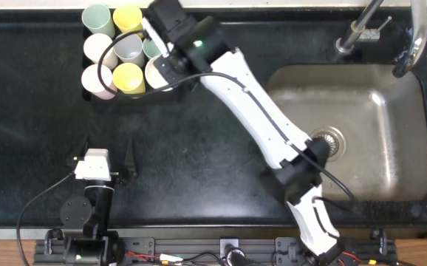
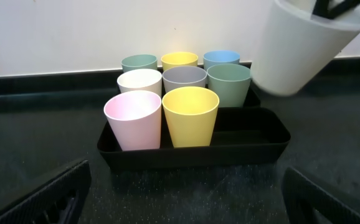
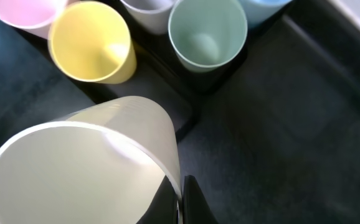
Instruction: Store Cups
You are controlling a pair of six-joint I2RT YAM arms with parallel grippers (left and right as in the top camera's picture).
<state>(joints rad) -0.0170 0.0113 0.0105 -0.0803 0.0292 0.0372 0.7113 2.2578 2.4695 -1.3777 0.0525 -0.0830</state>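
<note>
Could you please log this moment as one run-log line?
tray: eight cups, one slot empty | right gripper: shut on white cup, raised beside tray | left gripper: open

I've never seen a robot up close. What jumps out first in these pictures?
A white arm stretches across the black counter, its right gripper holding a white cup tilted in the air near a black tray. The tray holds pastel cups, and a steel sink lies off to the side.
</note>
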